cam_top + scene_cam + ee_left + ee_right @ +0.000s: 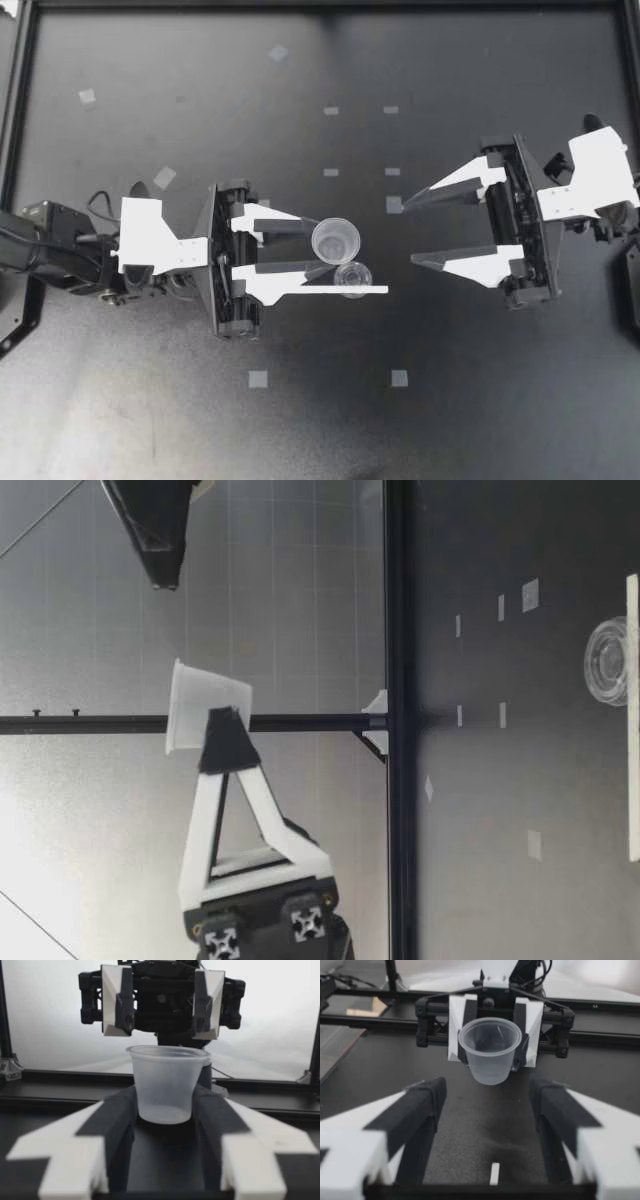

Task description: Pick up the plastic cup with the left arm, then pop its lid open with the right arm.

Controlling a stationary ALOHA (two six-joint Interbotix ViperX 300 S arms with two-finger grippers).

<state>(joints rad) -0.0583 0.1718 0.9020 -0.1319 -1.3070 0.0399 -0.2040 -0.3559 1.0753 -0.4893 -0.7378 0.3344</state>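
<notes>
Left claw was closed on clear cup, gripping low on its wall, cup high above tabletop. Right claw was wide, empty, facing cup. Risk: thin wall could buckle under squeeze; cup could slip and fall on small clear cup below.

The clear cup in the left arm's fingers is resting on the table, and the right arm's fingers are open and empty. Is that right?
Not quite. The cup is not resting on the table: the low view shows the left gripper holding it up in the air. The right gripper is open and empty, as you said.
</notes>
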